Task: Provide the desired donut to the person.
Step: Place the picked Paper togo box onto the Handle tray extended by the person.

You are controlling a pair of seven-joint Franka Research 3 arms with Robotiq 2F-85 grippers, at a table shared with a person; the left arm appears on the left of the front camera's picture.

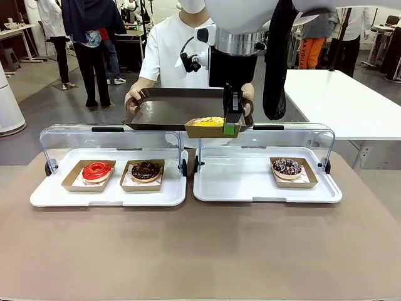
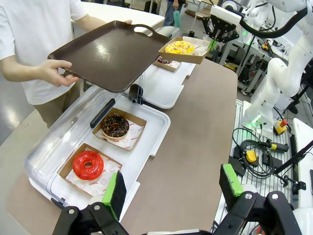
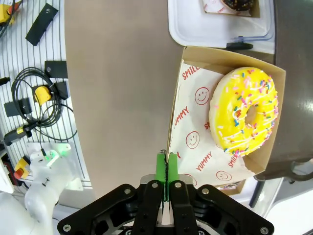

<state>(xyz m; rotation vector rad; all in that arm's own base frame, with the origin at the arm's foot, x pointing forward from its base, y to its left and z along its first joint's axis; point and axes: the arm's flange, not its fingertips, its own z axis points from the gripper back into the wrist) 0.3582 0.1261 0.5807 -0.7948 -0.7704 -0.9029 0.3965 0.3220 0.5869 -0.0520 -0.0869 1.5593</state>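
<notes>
Probably light and floppy, so gotta keep the donut box (image 3: pixel 225 56) level while pinching one thin wall with the clenched right hand (image 3: pixel 166 164) bottom centre, soft yellow donut (image 3: pixel 244 110) loose inside.

Robot lab, staged as a donut counter: lidded display trays (image 1: pixel 106 199) on my table (image 1: pixel 200 251), loose cables (image 2: pixel 244 146) and a red stop button (image 2: pixel 282 123) beside it, white worktable (image 1: pixel 338 103) behind.
</notes>
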